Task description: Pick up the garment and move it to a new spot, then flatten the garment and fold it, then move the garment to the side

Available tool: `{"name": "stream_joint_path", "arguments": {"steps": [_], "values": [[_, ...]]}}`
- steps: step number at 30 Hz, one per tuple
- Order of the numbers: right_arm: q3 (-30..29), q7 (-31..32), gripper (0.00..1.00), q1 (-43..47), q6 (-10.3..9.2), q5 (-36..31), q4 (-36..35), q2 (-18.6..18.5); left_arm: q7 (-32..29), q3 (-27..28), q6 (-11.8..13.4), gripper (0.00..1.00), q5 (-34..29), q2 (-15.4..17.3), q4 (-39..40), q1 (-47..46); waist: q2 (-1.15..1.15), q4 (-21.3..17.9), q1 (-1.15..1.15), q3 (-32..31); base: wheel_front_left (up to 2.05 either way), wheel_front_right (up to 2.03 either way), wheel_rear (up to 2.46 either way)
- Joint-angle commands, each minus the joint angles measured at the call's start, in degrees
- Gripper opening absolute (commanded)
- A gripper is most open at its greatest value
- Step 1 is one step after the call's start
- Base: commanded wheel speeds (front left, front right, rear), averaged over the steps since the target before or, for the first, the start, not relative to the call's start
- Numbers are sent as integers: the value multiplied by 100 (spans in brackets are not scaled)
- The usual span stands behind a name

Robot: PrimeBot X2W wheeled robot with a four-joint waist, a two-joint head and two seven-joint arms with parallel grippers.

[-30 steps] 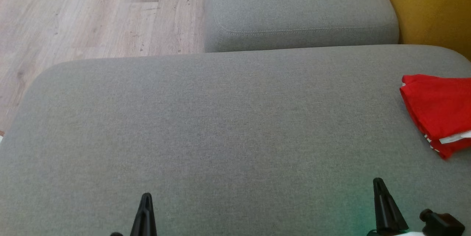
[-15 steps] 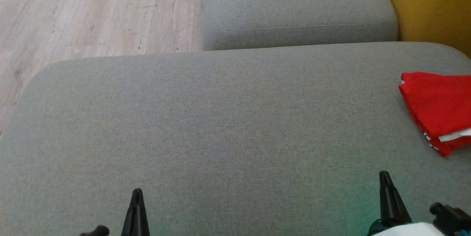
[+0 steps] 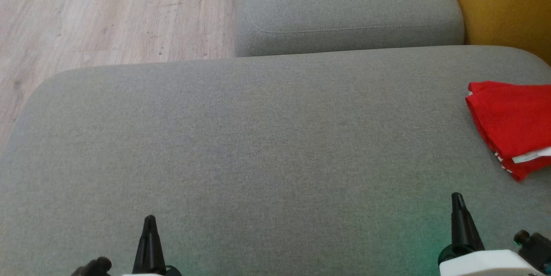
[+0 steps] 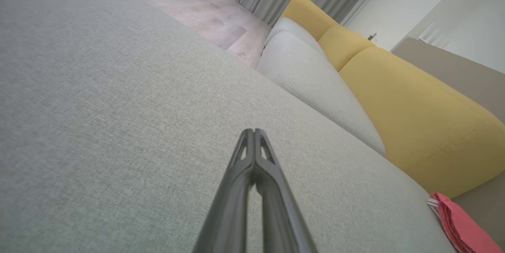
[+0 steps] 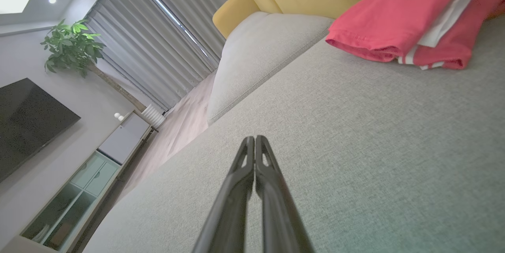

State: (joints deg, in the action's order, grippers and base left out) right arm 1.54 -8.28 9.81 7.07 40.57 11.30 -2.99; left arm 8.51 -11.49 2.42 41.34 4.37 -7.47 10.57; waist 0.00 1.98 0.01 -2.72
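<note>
Over grey cushion [image 3: 275, 138] | left fingers [image 4: 232, 190] together, empty | right fingers [image 5: 234, 193] together, empty

I have both arms low at the bottom of the head view, fingers pointing up. My left gripper [image 3: 149, 219] is closed, its two fingers pressed together to a single tip, holding nothing. My right gripper [image 3: 457, 196] is closed and empty too, with its white wrist [image 3: 482, 263] just behind it.
</note>
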Motion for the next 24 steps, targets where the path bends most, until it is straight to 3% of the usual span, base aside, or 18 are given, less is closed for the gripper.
{"name": "stream_joint_path", "arguments": {"steps": [1, 24], "values": [[11, 25, 0, -316, 17, 164, -159, -116, -29, 137, -46, 0, 151, 60, 131, -336, 0, -3, 0, 4, 0, 0, 0], [-153, 399, 0, -699, 24, 1755, -33, -138, -395, 542, -334, 0, 1737, 69, -101, -734, 0, -62, 0, 91, 0, 0, 0]]}}
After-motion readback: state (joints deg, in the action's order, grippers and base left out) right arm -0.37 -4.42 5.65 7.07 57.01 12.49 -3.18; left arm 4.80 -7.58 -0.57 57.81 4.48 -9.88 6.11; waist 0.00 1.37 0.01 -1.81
